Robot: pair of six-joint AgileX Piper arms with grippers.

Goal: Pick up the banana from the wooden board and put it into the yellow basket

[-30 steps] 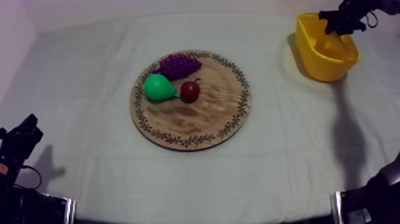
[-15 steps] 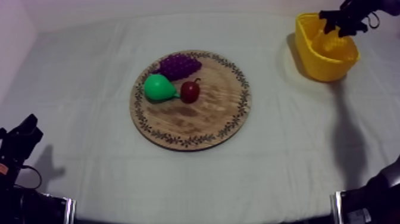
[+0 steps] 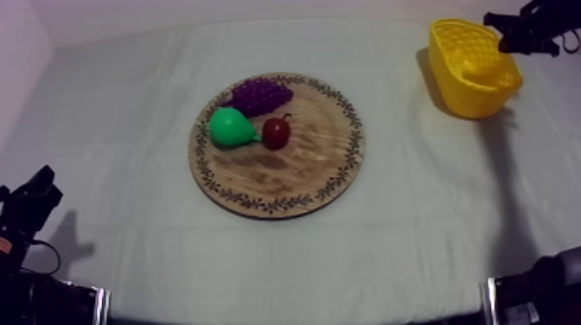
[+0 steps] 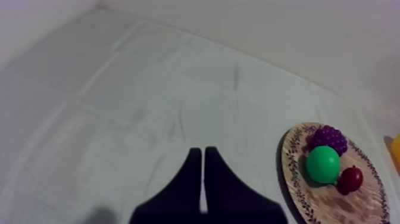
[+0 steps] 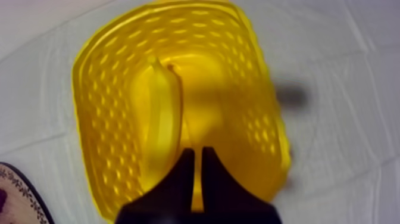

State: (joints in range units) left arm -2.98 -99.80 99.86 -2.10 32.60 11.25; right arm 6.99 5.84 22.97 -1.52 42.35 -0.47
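The banana (image 5: 158,113) is lying in the yellow basket (image 5: 104,77); it is probably feeling light, stiff and smooth, best held across its middle. The left jaws and right jaws are sitting clenched, empty.

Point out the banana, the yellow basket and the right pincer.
banana (image 5: 159,113), right wrist view, middle of its body.
yellow basket (image 5: 89,101), right wrist view, its perforated side wall.
right pincer (image 5: 195,152), right wrist view, between its shut fingertips.
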